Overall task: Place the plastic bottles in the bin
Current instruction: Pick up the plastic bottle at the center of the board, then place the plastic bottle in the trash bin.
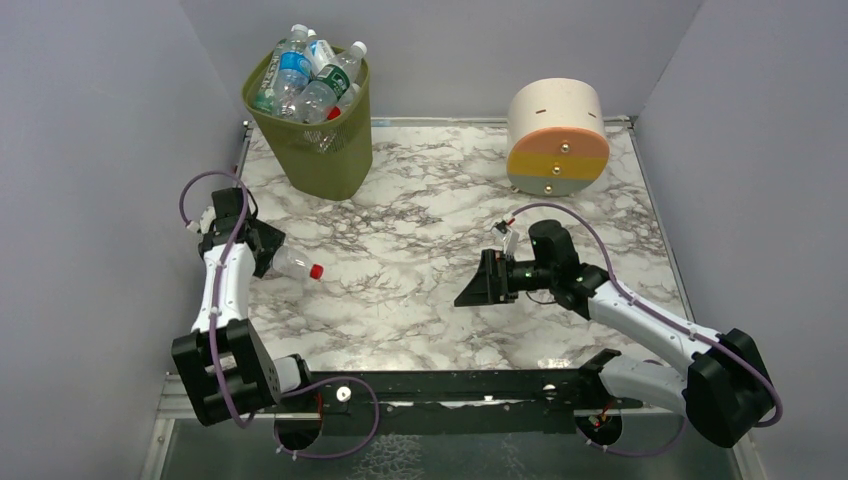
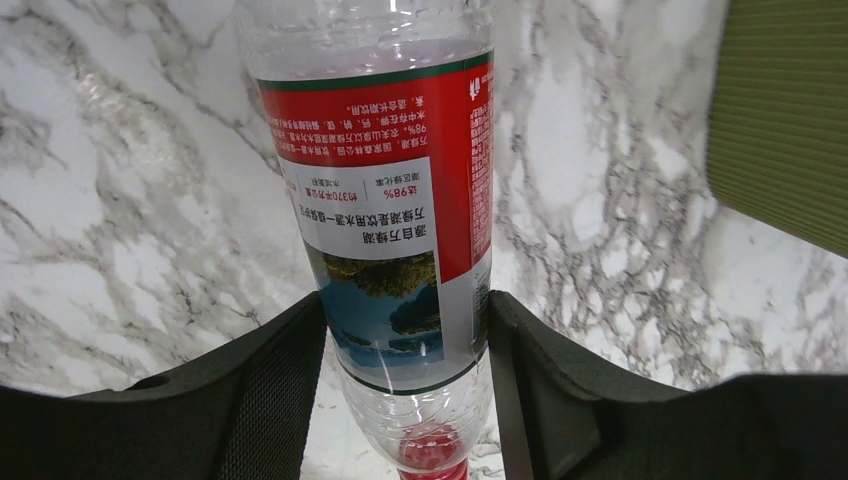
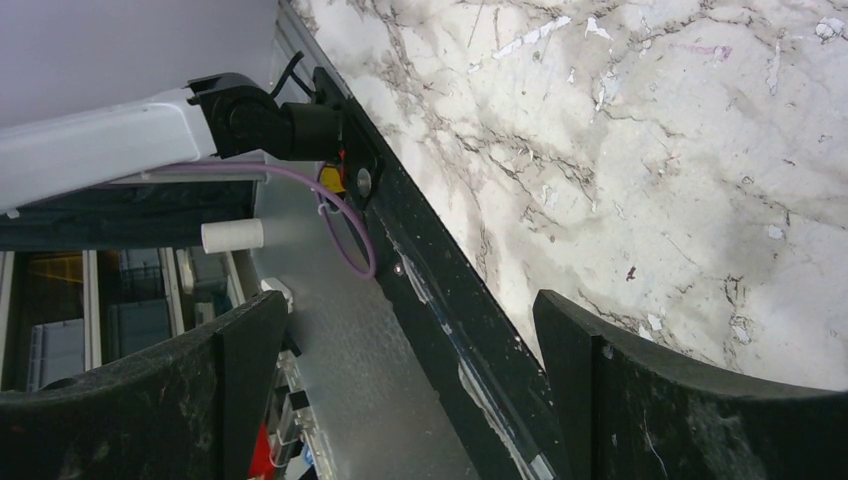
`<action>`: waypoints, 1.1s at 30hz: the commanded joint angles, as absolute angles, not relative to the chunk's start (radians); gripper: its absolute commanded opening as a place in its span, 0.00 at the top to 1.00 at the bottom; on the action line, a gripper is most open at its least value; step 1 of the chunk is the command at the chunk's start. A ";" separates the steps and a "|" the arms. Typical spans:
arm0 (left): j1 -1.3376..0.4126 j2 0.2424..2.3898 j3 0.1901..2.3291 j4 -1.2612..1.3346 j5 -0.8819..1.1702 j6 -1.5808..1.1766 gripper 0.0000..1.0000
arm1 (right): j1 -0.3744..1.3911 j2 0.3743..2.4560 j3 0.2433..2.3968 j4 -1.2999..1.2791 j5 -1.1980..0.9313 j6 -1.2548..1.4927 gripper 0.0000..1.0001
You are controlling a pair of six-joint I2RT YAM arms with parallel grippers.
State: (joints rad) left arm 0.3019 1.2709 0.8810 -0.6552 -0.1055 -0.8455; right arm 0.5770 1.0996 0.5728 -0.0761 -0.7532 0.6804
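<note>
One clear plastic bottle [image 1: 296, 265] with a red cap lies on the marble table at the left. In the left wrist view its red, white and blue label [image 2: 385, 180] fills the middle, cap end at the bottom. My left gripper [image 1: 268, 252] [image 2: 407, 300] is shut on this bottle, with both black fingers pressed against its sides. The olive-green mesh bin [image 1: 330, 160] stands at the back left, heaped with several plastic bottles [image 1: 305, 75]; its wall [image 2: 790, 110] shows at the right of the left wrist view. My right gripper [image 1: 480, 280] [image 3: 410, 310] hangs open above the table's middle, holding nothing.
A cream cylinder [image 1: 557, 137] with orange, yellow and grey bands lies at the back right. Grey walls close in the table on three sides. The black base rail [image 1: 450, 385] runs along the near edge; the right wrist view looks down on it.
</note>
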 commanded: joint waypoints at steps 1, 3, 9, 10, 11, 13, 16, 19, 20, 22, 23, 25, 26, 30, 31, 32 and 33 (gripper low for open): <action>0.310 1.177 0.896 -0.562 -0.004 -0.712 0.47 | 0.582 1.094 0.556 -0.060 -0.758 0.688 0.03; 0.310 1.160 0.928 -0.562 0.016 -0.681 0.47 | 0.581 1.090 0.557 -0.058 -0.757 0.690 0.03; 0.310 1.154 1.064 -0.555 0.157 -0.574 0.48 | 0.581 1.081 0.554 -0.060 -0.753 0.692 0.03; 0.310 1.154 1.088 -0.552 0.177 -0.564 0.48 | 0.581 1.082 0.554 -0.062 -0.752 0.692 0.03; 0.310 1.154 1.113 -0.553 0.189 -0.557 0.48 | 0.581 1.079 0.555 -0.064 -0.751 0.690 0.03; 0.310 1.160 1.165 -0.554 0.215 -0.547 0.48 | 0.581 1.075 0.556 -0.067 -0.749 0.689 0.03; 0.310 1.177 1.239 -0.555 0.253 -0.547 0.48 | 0.582 1.070 0.557 -0.069 -0.747 0.690 0.03; 0.310 1.224 1.322 -0.561 0.296 -0.551 0.48 | 0.582 1.065 0.561 -0.078 -0.747 0.686 0.03; 0.310 1.241 1.345 -0.561 0.309 -0.551 0.48 | 0.581 1.062 0.563 -0.084 -0.746 0.682 0.03; 0.310 1.269 1.409 -0.563 0.340 -0.554 0.48 | 0.581 1.057 0.566 -0.096 -0.745 0.678 0.03; 0.310 1.284 1.436 -0.562 0.351 -0.556 0.48 | 0.581 1.054 0.567 -0.102 -0.742 0.675 0.03; 0.310 1.311 1.493 -0.561 0.369 -0.557 0.48 | 0.581 1.047 0.568 -0.106 -0.739 0.675 0.03; 0.309 1.325 1.523 -0.561 0.377 -0.557 0.48 | 0.581 1.045 0.567 -0.108 -0.739 0.675 0.03; 0.311 1.395 1.663 -0.560 0.406 -0.546 0.48 | 0.581 1.047 0.565 -0.109 -0.738 0.676 0.03; 0.310 1.415 1.701 -0.560 0.409 -0.536 0.47 | 0.581 1.048 0.565 -0.108 -0.738 0.676 0.03; 0.310 1.431 1.747 -0.560 0.407 -0.524 0.47 | 0.581 1.048 0.564 -0.108 -0.738 0.677 0.03; 0.310 1.450 1.784 -0.559 0.401 -0.516 0.47 | 0.581 1.048 0.565 -0.109 -0.739 0.677 0.03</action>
